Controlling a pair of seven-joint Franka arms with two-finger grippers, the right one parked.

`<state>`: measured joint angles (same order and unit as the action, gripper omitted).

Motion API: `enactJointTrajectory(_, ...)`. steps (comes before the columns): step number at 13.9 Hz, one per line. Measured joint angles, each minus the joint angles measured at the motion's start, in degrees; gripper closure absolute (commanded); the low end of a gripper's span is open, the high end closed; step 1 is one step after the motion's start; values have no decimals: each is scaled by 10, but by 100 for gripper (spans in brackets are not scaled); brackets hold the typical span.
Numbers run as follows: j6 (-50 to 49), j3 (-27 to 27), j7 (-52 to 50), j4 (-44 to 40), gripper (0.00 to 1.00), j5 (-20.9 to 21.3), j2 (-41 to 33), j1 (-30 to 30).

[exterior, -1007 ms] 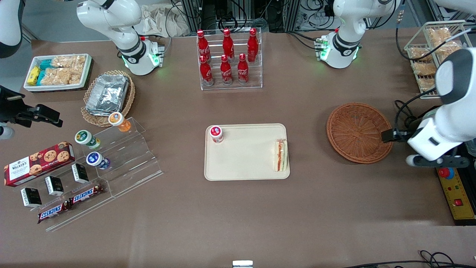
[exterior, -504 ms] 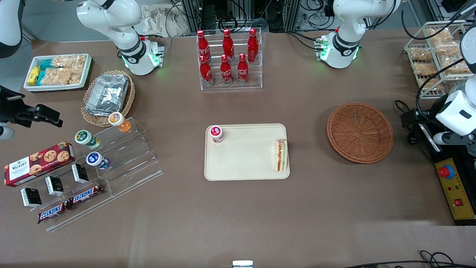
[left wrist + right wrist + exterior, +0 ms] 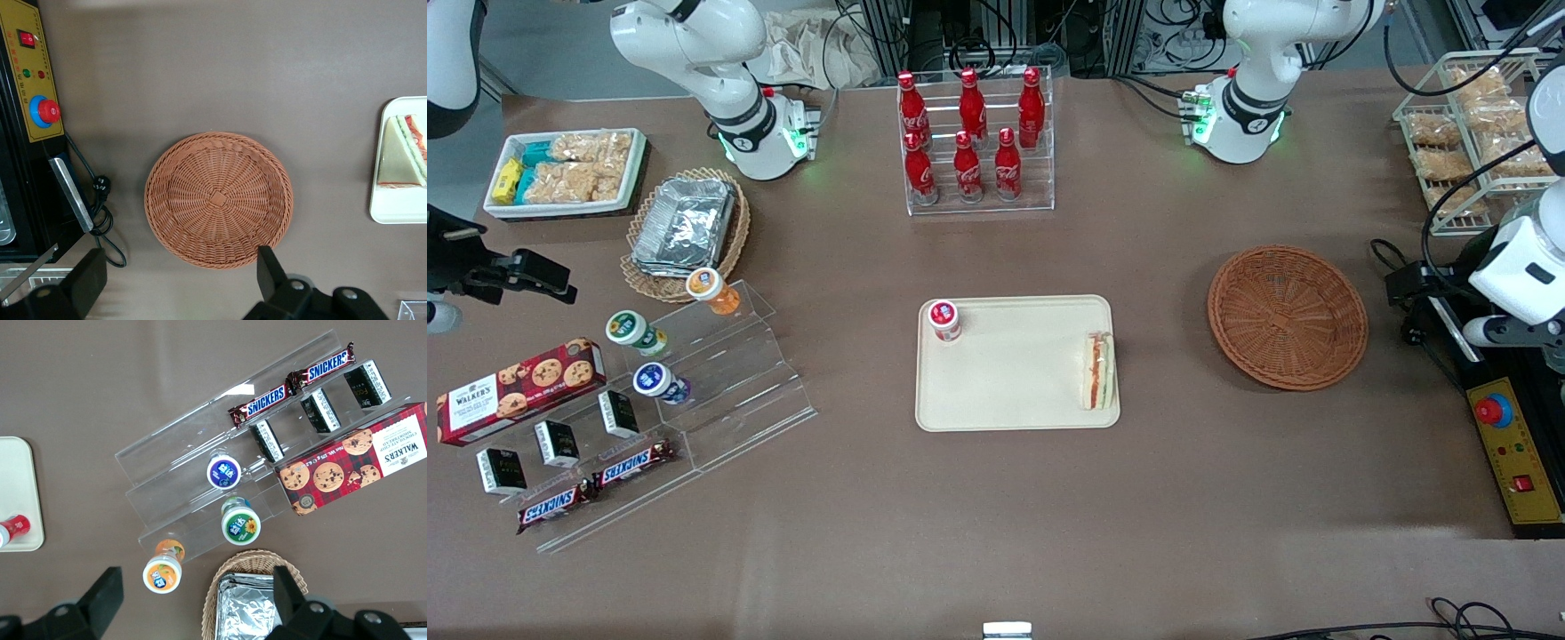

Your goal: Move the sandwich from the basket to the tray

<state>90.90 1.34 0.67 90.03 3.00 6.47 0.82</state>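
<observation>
Front view: the sandwich [image 3: 1099,371] lay on the tray [image 3: 1014,373], against its edge nearest the basket [image 3: 1287,316].
The gripper [image 3: 177,283], fingers spread wide and holding nothing, hung above the table's working-arm end.

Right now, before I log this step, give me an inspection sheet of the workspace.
Surface: brown table, no spills seen.
Sandwich: lying on the tray, at its edge nearest the basket.
Basket: holds nothing.
Clutter: red-capped bottle on the tray; cola bottles in a clear rack; snacks on an acrylic stand.
Gripper: open, holding nothing, raised at the working arm's end of the table, apart from the basket.
Cables: black lead beside the basket.
Surroundings: emergency-stop box at the table edge.
</observation>
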Motion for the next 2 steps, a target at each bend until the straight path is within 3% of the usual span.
enactJointTrajectory(2, 0, 0, 0, 0, 0, 0, 0, 0)
